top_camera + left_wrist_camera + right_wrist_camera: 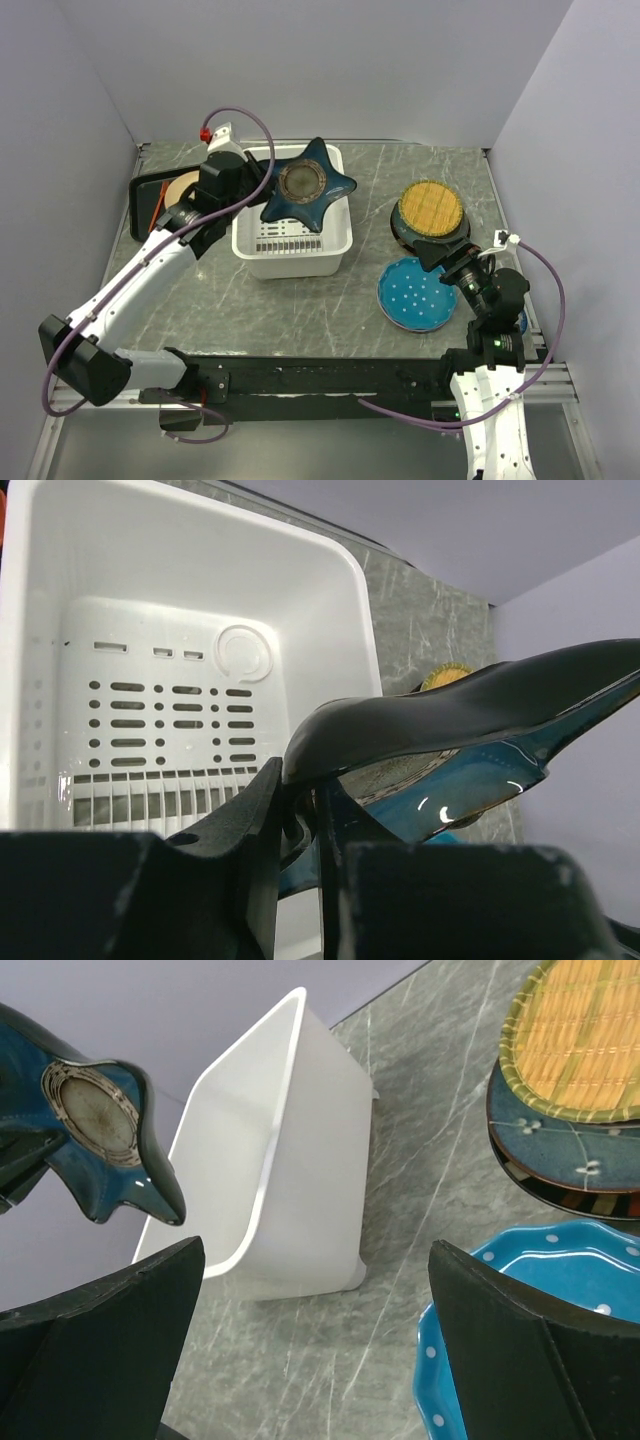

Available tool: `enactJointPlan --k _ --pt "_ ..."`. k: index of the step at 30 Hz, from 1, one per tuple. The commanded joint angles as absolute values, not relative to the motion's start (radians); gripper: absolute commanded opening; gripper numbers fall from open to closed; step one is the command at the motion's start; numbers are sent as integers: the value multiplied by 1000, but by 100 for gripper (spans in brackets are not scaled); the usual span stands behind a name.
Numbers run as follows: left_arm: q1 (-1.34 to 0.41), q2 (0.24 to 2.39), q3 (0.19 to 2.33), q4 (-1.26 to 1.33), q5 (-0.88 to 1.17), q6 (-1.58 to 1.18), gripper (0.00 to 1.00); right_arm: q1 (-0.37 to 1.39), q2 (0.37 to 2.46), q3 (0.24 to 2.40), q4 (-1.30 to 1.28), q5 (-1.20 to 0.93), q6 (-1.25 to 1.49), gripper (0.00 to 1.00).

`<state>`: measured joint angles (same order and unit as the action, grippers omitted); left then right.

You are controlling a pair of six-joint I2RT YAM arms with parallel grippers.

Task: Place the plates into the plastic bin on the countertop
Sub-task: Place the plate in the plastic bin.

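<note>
My left gripper [258,203] [305,802] is shut on one arm of the blue star-shaped plate [305,190] [480,730] [100,1140], holding it tilted above the white plastic bin [295,262] [200,600] [300,1180]; only the bin's slotted bottom shows inside it. On the countertop [300,310] to the right lies a teal dotted plate [417,294] [540,1290]. Behind it a yellow woven-look plate [431,208] [590,1040] tops a stack with a dark teal plate [560,1140] under it. My right gripper [435,255] [315,1330] hangs open between the stack and the dotted plate, holding nothing.
A flat black tray [145,205] lies left of the bin with a tan plate [180,185] on it, partly hidden by my left arm. Grey walls close in the counter at the back and on both sides.
</note>
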<state>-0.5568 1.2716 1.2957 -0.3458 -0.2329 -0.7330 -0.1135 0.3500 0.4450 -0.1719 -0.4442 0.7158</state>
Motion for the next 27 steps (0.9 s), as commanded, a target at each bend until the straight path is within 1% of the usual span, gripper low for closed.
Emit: enactJointPlan --k 1,15,27 --pt "-520 1287 1416 -201 -164 -750 1 -107 347 440 -140 -425 698 100" --pt "-403 1459 1491 -252 -43 -781 1 -101 393 426 -97 -431 698 100" --pt "-377 1519 1465 -241 -51 -781 1 -101 390 422 -100 -428 693 100"
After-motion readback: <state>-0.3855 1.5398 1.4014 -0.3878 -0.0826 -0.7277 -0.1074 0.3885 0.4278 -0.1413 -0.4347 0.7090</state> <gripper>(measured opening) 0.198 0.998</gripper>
